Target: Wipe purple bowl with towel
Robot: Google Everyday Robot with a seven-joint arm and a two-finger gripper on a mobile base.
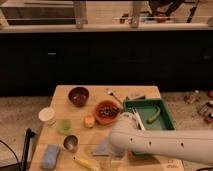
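The purple bowl (78, 96) stands at the back left of the wooden table (60, 102), empty side up. A pale grey-blue towel (102, 148) lies crumpled near the table's front edge, partly under my arm. My white arm (155, 143) reaches in from the right across the front of the table. The gripper (113, 156) is at its lower end, right beside the towel and largely covered by the arm. It is far from the purple bowl.
An orange bowl with dark contents (106, 111) and an orange fruit (89, 121) sit mid-table. A green tray (165, 119) is at the right. A white cup (47, 116), green cup (64, 126), metal cup (70, 143), blue sponge (50, 156) and yellow item (86, 163) stand at the left front.
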